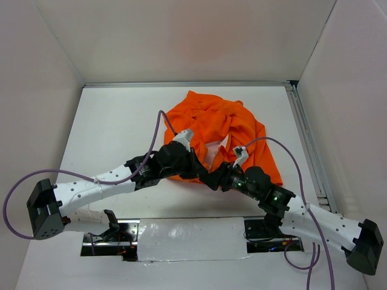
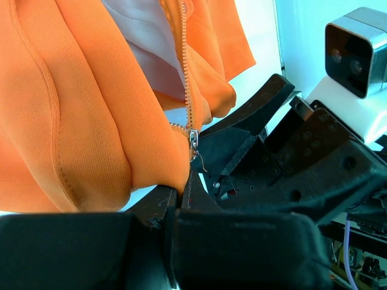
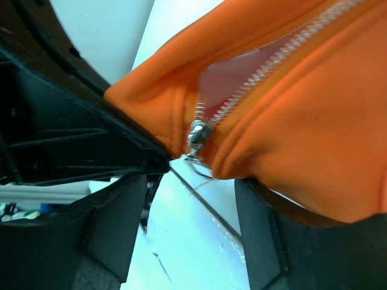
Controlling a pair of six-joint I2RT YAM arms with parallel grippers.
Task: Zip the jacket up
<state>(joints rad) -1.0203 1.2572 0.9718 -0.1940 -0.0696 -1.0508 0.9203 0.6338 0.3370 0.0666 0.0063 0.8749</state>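
Observation:
The bright orange jacket [image 1: 224, 130] lies crumpled at the middle back of the table, its near hem lifted. My left gripper [image 1: 195, 164] is shut on the hem just beside the bottom of the silver zipper; in the left wrist view its tips [image 2: 178, 196] pinch the orange fabric [image 2: 72, 109] below the zipper slider [image 2: 193, 139]. My right gripper [image 1: 213, 179] is open, and its fingers [image 3: 260, 229] stand on either side just below the slider [image 3: 198, 134] without touching it. The zipper is open above the slider, showing the pale lining [image 3: 230, 78].
White walls close in the table at the back and on both sides. A metal rail [image 1: 308, 139] runs along the right side. A shiny taped strip [image 1: 181, 238] lies at the near edge between the arm bases. Purple cables [image 1: 162, 121] loop over both arms.

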